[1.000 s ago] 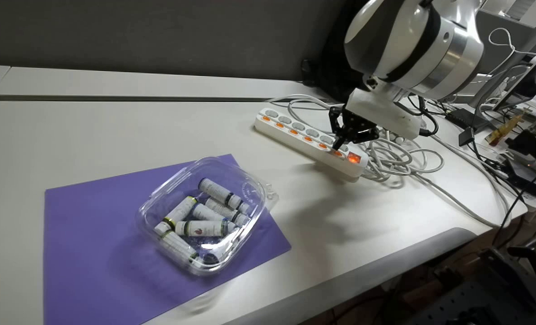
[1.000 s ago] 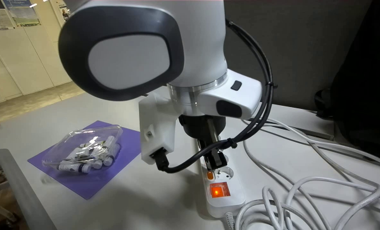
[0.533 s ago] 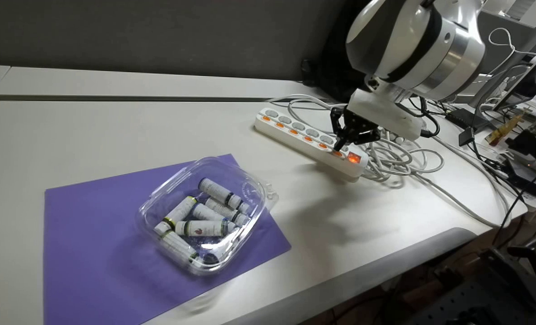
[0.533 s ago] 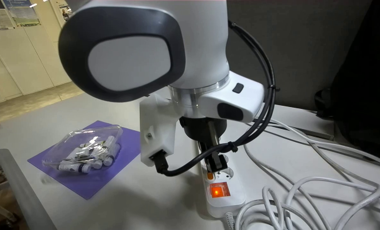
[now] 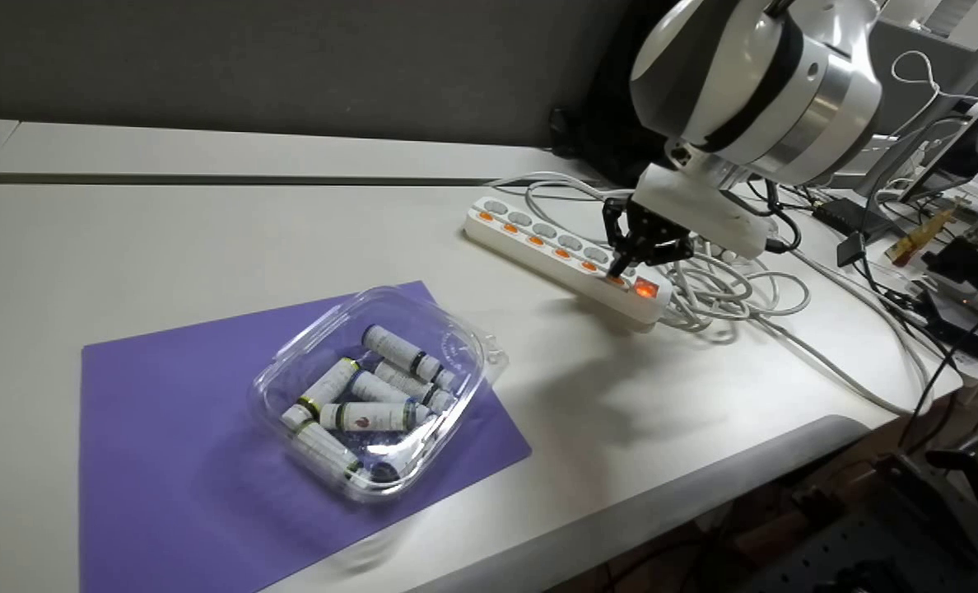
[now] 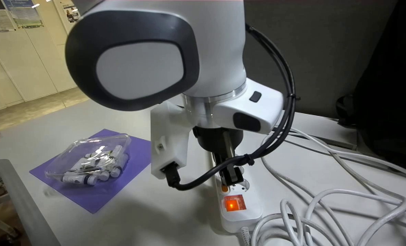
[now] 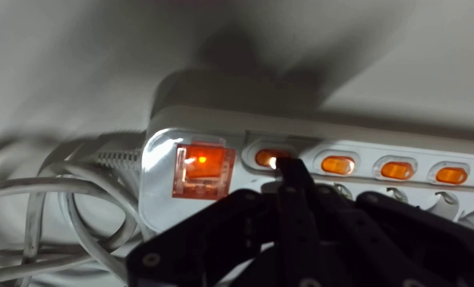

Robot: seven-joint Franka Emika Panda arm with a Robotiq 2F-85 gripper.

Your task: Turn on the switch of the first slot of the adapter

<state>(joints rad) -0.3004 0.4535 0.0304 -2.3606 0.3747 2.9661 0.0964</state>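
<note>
The adapter, a long white power strip, lies on the table in both exterior views (image 5: 555, 268) (image 6: 240, 218) and crosses the wrist view (image 7: 159, 199). Its square red main switch (image 7: 203, 161) glows at the cable end. Beside it is the first slot's small orange switch (image 7: 264, 158), partly covered by my fingertips. A bright white spot shows at the fingertips; I cannot tell whether this switch is lit. My gripper (image 7: 288, 162) is shut and empty, fingertips together, pointing down at this switch; it also shows in both exterior views (image 5: 614, 272) (image 6: 233, 181). Contact is unclear.
More orange switches (image 7: 338, 164) run along the strip. Loose white cables (image 5: 728, 288) lie beside its cable end. A clear plastic box (image 5: 370, 395) of small bottles stands on a purple sheet (image 5: 151, 428). A grey partition (image 5: 291, 74) stands behind the table.
The arm and gripper have barely moved, the fingertips staying by the first small switch. The gripper stays shut. The strip and box have not moved.
</note>
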